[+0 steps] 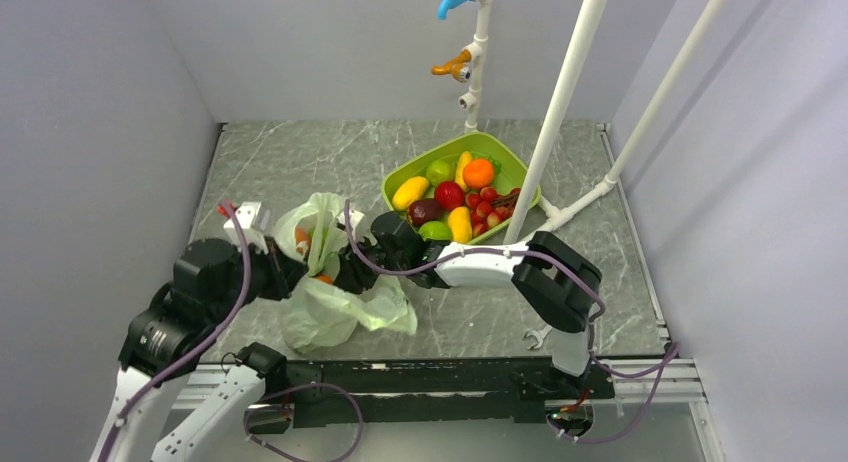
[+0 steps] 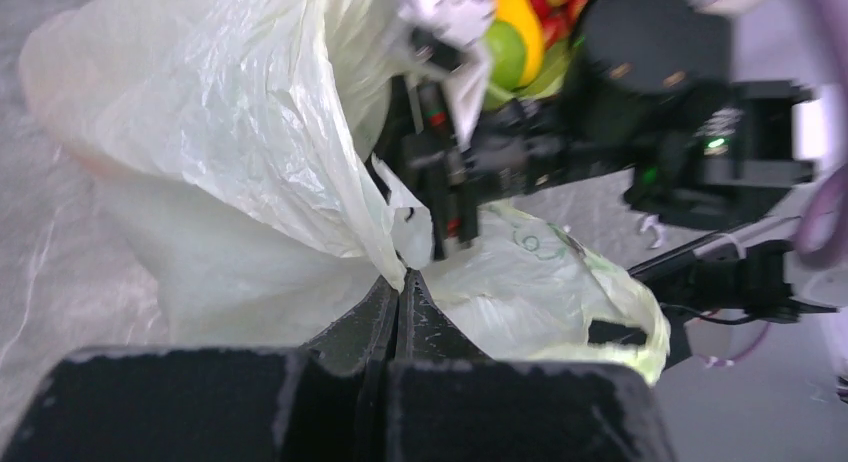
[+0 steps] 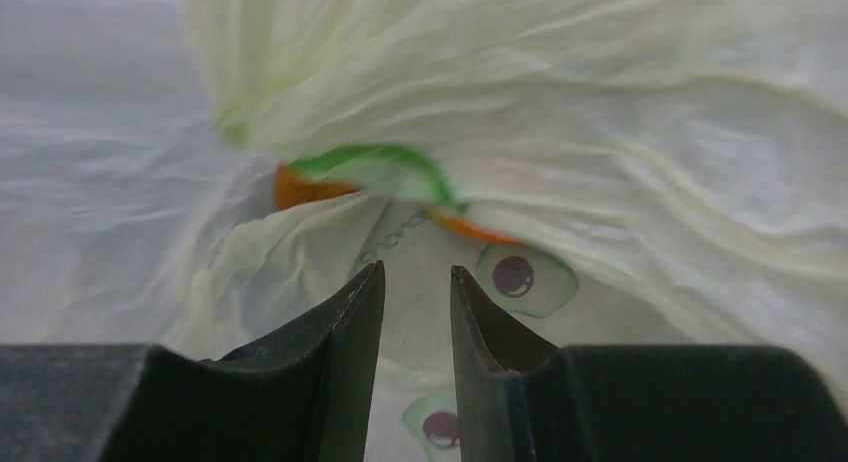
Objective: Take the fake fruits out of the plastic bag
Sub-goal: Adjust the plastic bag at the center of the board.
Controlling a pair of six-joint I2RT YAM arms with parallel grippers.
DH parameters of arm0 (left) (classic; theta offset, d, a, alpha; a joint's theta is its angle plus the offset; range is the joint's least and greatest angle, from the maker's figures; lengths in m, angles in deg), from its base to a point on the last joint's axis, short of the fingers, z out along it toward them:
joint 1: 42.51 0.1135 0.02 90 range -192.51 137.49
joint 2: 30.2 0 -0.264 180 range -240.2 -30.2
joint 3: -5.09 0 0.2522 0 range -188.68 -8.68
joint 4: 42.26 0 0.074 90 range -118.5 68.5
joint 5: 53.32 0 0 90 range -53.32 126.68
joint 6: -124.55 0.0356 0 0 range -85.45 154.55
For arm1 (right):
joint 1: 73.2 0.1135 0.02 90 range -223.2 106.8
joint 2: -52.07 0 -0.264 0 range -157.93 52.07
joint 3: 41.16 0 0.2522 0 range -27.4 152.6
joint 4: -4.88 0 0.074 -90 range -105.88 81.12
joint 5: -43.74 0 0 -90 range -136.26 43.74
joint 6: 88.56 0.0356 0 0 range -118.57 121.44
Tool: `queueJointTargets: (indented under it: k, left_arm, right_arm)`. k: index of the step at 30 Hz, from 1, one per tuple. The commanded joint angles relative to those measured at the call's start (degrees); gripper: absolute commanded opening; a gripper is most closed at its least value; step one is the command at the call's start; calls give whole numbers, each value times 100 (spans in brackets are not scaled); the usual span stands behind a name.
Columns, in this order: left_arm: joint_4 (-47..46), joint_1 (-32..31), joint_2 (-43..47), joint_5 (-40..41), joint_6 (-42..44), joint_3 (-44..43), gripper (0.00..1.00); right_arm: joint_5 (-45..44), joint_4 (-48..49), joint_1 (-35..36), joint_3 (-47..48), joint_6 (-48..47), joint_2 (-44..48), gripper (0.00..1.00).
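Left wrist view, nearest first: the left gripper (image 2: 400,282) is pinched tight on a fold of the plastic bag (image 2: 230,162), high up near its rim. Just past that, the right gripper (image 3: 410,282) stands at the bag's mouth, jaws a narrow gap apart with nothing between them. In the right wrist view, a green-orange fruit (image 3: 370,172) peeks from under the film. I'd hold the fold taut and spread the right jaws wider before reaching in. Beyond the bag sits the green tray (image 1: 508,162).
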Motion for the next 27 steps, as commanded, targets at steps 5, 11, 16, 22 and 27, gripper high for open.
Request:
queueJointTargets:
  k: [5, 11, 16, 22, 27]
  left_arm:
    - [-1444, 19, -1510, -1225, 172, -825, 0]
    - [-1488, 10, -1635, -1508, 136, -881, 0]
    - [-745, 10, -886, -947, 204, -260, 0]
    - [503, 10, -132, -509, 209, 330, 0]
    - [738, 10, 179, -539, 105, 618, 0]
  right_arm:
    - [-622, 663, -149, -84, 459, 168, 36]
    - [-439, 957, -138, -450, 257, 329, 73]
    - [-237, 1025, -72, -386, 24, 215, 87]
    - [-275, 503, 193, 137, -467, -154, 90]
    - [-940, 112, 544, 298, -921, -408, 91]
